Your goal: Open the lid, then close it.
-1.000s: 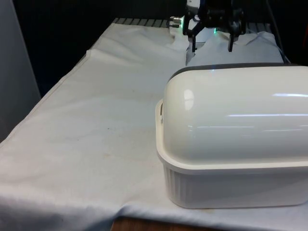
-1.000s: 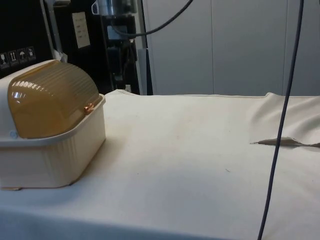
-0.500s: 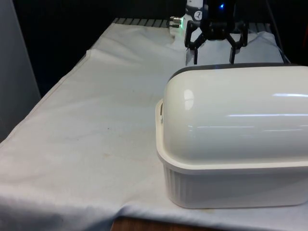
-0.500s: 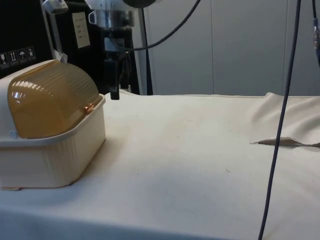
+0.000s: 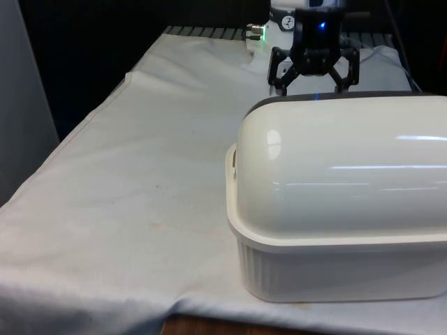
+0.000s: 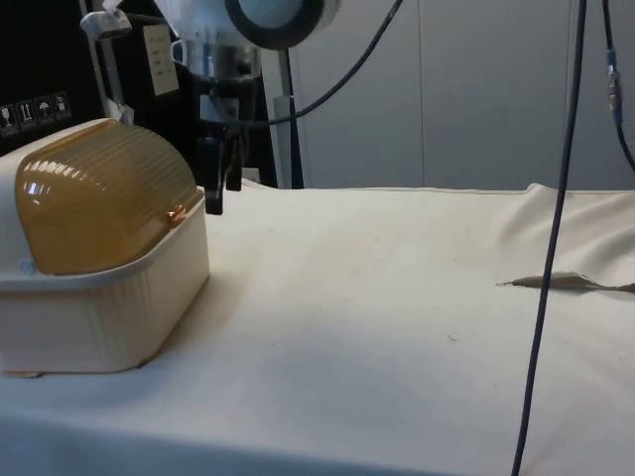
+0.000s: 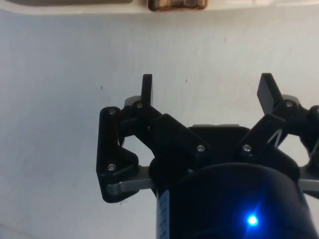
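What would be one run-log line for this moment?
phase: approach | black two-finger gripper: open, empty, above white cloth | amber ribbed roll lid of cream plastic bread box: closed, untouched

Behind my table, black curtains (image 5: 105, 42) hang in the front view. In the side view I see pale grey cabinet panels (image 6: 466, 89) and a dark cabinet (image 6: 40, 59) with small labels. A white cloth (image 5: 140, 174) covers the table, wrinkled near one edge.

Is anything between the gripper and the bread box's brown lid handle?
No: in the wrist view, bare white cloth separates the open gripper from the brown lid handle.
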Available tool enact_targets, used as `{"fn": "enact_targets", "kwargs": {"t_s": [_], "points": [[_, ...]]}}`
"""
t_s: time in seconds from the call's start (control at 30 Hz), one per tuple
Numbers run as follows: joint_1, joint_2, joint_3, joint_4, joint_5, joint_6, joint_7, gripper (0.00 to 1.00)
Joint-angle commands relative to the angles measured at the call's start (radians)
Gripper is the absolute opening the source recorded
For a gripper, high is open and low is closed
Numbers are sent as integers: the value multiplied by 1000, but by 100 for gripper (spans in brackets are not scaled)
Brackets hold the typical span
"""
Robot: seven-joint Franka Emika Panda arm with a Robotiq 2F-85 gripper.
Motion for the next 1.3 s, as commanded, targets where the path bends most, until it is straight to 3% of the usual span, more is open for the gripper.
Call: {"fn": "enact_targets", "kwargs": {"t_s": [0.0, 0.17, 0.2, 0.23, 0.5, 0.53, 0.57, 0.63, 0.67, 0.8, 0.83, 0.87, 0.93, 1.03, 1.17, 1.27], "points": [[-5, 8, 7, 5, 16, 14, -12, 100], [-9, 41, 11, 22, 25, 43, -15, 100], [-1, 38, 0, 19, 4, 38, 0, 100], [-9, 47, 11, 27, 26, 46, -15, 100], [-15, 83, 18, 67, 70, 61, -36, 100], [-3, 82, 0, 67, 44, 49, -16, 99], [-14, 84, 17, 69, 78, 62, -42, 99], [-13, 86, 16, 71, 92, 64, -53, 91], [-12, 88, 15, 73, 105, 66, -63, 81], [-12, 91, 14, 75, 116, 68, -71, 60], [-3, 89, 0, 75, 95, 57, -54, 55], [-12, 91, 14, 76, 118, 69, -72, 55], [-11, 92, 14, 77, 121, 71, -74, 38], [-12, 93, 14, 77, 122, 73, -75, 23], [-3, 91, 1, 77, 102, 63, -58, 5], [-6, 82, 15, 78, 118, 59, -63, 0]]}}
